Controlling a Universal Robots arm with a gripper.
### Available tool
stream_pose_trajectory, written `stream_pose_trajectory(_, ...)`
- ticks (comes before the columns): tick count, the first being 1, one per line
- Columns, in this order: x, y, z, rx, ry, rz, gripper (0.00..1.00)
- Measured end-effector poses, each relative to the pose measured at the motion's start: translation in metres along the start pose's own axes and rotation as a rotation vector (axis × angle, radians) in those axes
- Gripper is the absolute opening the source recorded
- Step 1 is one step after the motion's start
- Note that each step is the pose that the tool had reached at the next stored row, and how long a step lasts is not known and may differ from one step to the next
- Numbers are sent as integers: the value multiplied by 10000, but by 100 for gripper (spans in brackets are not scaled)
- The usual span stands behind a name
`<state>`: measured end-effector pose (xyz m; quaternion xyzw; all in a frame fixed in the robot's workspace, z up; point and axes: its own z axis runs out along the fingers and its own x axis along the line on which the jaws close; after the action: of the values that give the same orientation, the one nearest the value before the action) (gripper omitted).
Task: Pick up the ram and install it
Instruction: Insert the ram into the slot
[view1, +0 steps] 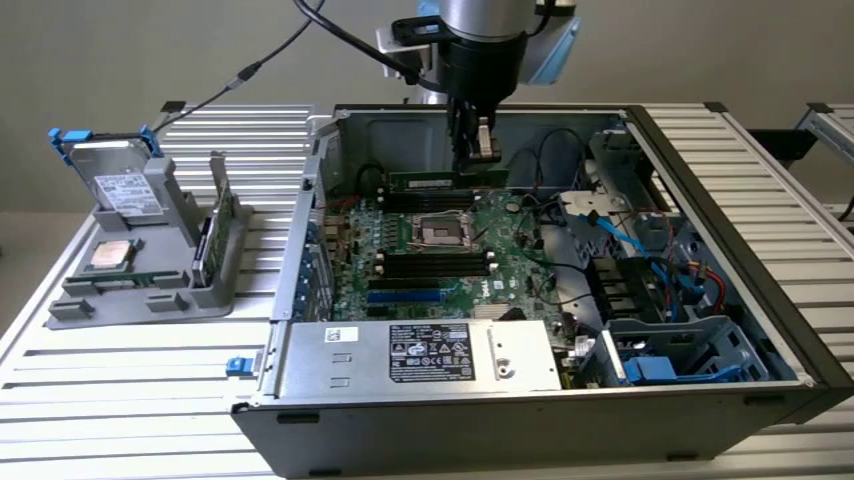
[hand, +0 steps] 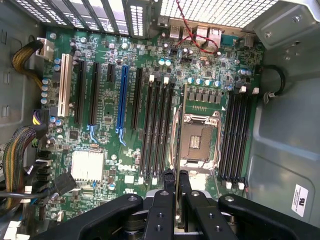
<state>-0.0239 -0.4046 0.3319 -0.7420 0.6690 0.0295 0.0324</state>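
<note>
The gripper (view1: 477, 152) is closed narrowly on the ram (view1: 441, 181), its two black fingers (hand: 166, 200) pressing the flat faces of the green stick. In the exterior view the stick hangs level from the fingertips, long edge down. It is gripped off-centre, with the longer part reaching towards the exterior view's left. In the wrist view the ram (hand: 178, 145) shows edge-on as a thin line running away from the gripper (hand: 176, 175).

Directly below the tool lies the motherboard (view1: 501, 225), flat on the floor of the open computer case (view1: 747, 200). The ram is held above the board near the case's far wall and sits in no slot. In the wrist view its edge runs between a bank of black memory slots (hand: 157, 130) and the open processor socket (hand: 199, 140); a second bank of slots (hand: 237, 135) lies on the socket's other side. How high the stick hangs above the board I cannot tell.

Well away from the gripper, at the case's near edge, sits the silver power supply (view1: 334, 360). Outside the case, on the exterior view's left, a grey tray (view1: 134, 290) stands on the slatted table (view1: 120, 400), carrying a hard drive (view1: 120, 185) and a square processor chip (view1: 111, 255).
</note>
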Motion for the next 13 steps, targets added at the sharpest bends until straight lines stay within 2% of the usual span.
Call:
stream_pose_trajectory(4,-5,23,73,2,1,1,14)
stream_pose_trajectory(8,-6,73,138,-15,39,3,14)
stream_pose_trajectory(13,-23,117,231,-15,53,35,14)
